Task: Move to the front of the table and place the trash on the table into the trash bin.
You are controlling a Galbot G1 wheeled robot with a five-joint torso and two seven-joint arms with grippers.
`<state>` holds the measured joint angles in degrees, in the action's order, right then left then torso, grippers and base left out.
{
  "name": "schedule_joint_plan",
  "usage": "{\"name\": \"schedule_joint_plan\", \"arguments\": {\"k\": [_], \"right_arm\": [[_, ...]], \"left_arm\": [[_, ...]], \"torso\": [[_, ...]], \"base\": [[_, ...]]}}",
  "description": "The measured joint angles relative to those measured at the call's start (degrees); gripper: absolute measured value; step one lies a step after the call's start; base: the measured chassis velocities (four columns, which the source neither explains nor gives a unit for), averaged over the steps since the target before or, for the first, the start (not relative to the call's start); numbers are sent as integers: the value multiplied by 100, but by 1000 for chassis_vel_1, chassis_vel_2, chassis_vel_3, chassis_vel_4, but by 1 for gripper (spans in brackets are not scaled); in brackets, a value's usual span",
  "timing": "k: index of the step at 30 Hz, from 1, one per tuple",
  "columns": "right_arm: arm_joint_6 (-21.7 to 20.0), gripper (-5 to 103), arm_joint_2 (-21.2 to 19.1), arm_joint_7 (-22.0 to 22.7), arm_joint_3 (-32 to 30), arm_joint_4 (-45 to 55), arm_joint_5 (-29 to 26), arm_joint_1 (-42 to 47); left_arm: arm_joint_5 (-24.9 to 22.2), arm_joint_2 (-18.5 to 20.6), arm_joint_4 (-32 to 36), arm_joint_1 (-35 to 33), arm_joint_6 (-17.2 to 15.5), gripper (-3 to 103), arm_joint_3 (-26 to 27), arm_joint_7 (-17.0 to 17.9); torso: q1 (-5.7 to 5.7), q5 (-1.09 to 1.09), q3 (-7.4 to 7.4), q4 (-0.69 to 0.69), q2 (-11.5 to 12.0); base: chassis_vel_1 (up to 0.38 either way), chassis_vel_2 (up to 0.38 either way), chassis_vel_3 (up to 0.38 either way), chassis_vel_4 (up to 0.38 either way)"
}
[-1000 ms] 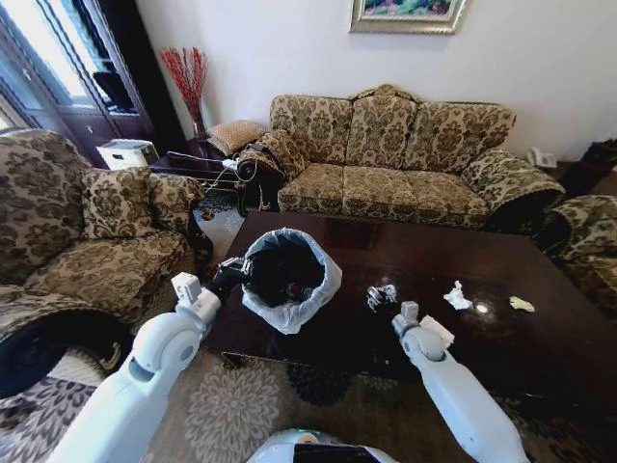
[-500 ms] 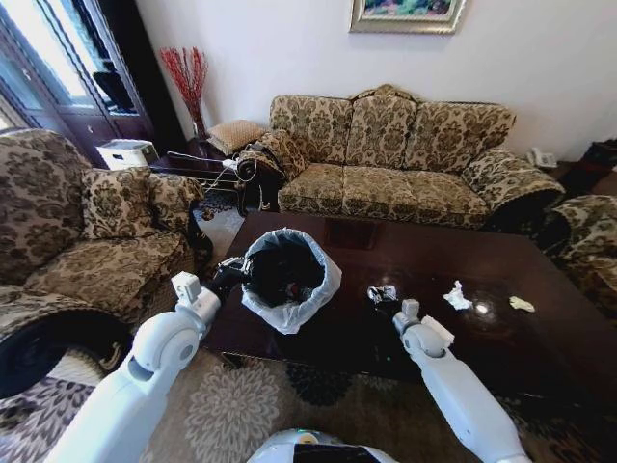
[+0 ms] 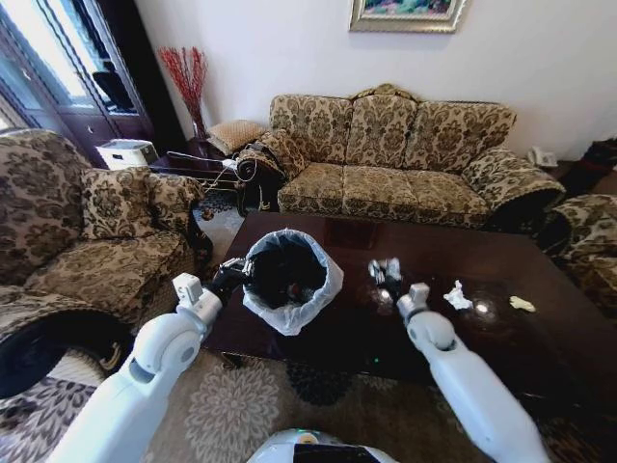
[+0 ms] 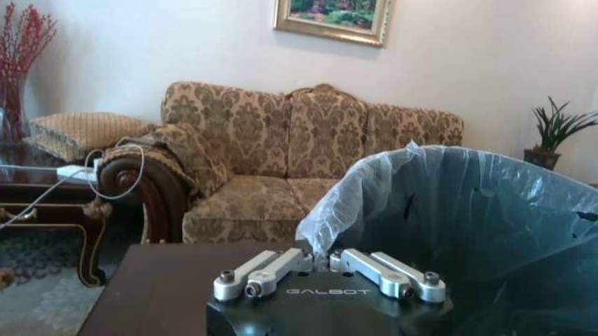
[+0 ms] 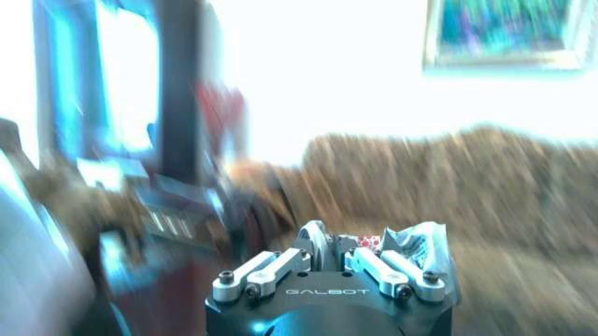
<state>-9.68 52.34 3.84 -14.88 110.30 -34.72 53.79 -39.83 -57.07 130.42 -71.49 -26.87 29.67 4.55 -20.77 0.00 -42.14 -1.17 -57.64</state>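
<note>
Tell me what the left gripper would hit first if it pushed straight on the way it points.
Probably the trash bin: in the left wrist view the left gripper sits right at the whitish liner bag over the rim, apparently already pinching it, so there is hardly any free travel.

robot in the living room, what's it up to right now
It is clearing litter off the coffee table. The left gripper grips the rim of the bag-lined trash bin standing on the table. The right gripper is shut on a crumpled wrapper, held above the table to the right of the bin. A crumpled white paper and a pale yellowish scrap lie on the table.
</note>
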Motion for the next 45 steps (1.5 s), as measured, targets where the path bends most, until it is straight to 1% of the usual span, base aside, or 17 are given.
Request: {"name": "schedule_joint_plan", "arguments": {"k": [1, 3, 5, 7, 10, 14, 16, 22, 24, 26, 29, 33, 36, 38, 40, 42, 45], "right_arm": [[-139, 9, -226, 141, 34, 415, -377, -188], [-210, 9, -403, 228, 43, 698, -628, -303], [-302, 9, -937, 438, 198, 1439, -1352, -670], [-317, 9, -1067, 471, 249, 1619, -1553, -762], [-359, 9, -1728, 468, 530, 2551, -2619, -1238], [-364, 9, -2042, 303, 832, 2773, -3037, -1404], [-342, 9, -2177, 192, 1207, 2841, -3065, -1467], [-471, 7, -2227, 34, 1649, 2925, -2911, -1412], [-504, 16, -2176, -30, 1833, 2904, -2730, -1393], [-522, 16, -2155, -32, 1865, 2890, -2700, -1403], [-565, 32, -2070, -21, 1912, 2736, -2643, -1490], [-565, 42, -2029, 53, 1907, 2653, -2629, -1558], [-481, 58, -2002, 357, 1607, 2527, -2627, -1603], [-435, 58, -2021, 478, 1490, 2466, -2608, -1577], [-372, 71, -2118, 895, 1224, 2165, -2385, -1370], [-382, 76, -2124, 1118, 1139, 1905, -2228, -1242], [-756, 86, -1976, 1307, 744, 1376, -2055, -679]], "left_arm": [[1, -10, -55, 46, -12, 3, -39, 2], [-1, -11, -102, 87, -20, 3, -68, 2], [-51, 36, -193, 169, -78, 3, -122, 10], [-87, 67, -212, 195, -113, 3, -145, 11], [-197, 221, -389, 428, -202, 3, -328, 1], [-314, 252, -480, 731, -286, 3, -512, 9], [-411, 254, -482, 955, -361, 3, -658, 30], [-427, 246, -488, 1036, -397, 3, -744, 40], [-427, 225, -471, 995, -405, 3, -742, 42], [-427, 223, -460, 981, -407, 3, -740, 41], [-423, 219, -401, 931, -421, 3, -701, 37], [-423, 223, -377, 914, -426, 3, -684, 34], [-405, 199, -373, 877, -427, 3, -634, 33], [-394, 184, -372, 854, -427, 3, -609, 33], [-311, 153, -366, 757, -403, 3, -517, 27], [-212, 137, -309, 620, -367, 3, -408, 21], [-72, 102, -159, 382, -338, 3, -222, 27]], "torso": [[0, -1, 0, -2, 0], [0, 1, -1, -2, 0], [-1, -4, -1, 0, 0], [-1, -4, 0, -1, 0], [1, -1, 0, 0, 0], [1, -1, 0, 0, 0], [-1, 0, -1, 1, 0], [-1, 1, -1, 1, 0], [0, 0, 0, 0, 0], [0, 0, 0, 0, 0], [0, 0, 0, -1, 0], [0, 1, 0, 0, 0], [0, 0, 0, 0, 0], [0, -1, 0, -1, 0], [0, -2, 0, 0, -1], [0, -2, 0, 2, -1], [-1, 3, -1, -4, -1]], "base": [[0, 0, 0, 0], [0, 0, 0, 0], [0, 0, 0, 0], [0, 0, 0, 0], [0, 0, 0, 0], [0, 0, 0, 0], [0, 0, 0, 0], [0, 0, 0, 0], [0, 0, 0, 0], [0, 0, 0, 0], [0, 0, 0, 0], [0, 0, 0, 0], [0, 0, 0, 0], [0, 0, 0, 0], [0, 0, 0, 0], [0, 0, 0, 0], [0, 0, 0, 0]]}}
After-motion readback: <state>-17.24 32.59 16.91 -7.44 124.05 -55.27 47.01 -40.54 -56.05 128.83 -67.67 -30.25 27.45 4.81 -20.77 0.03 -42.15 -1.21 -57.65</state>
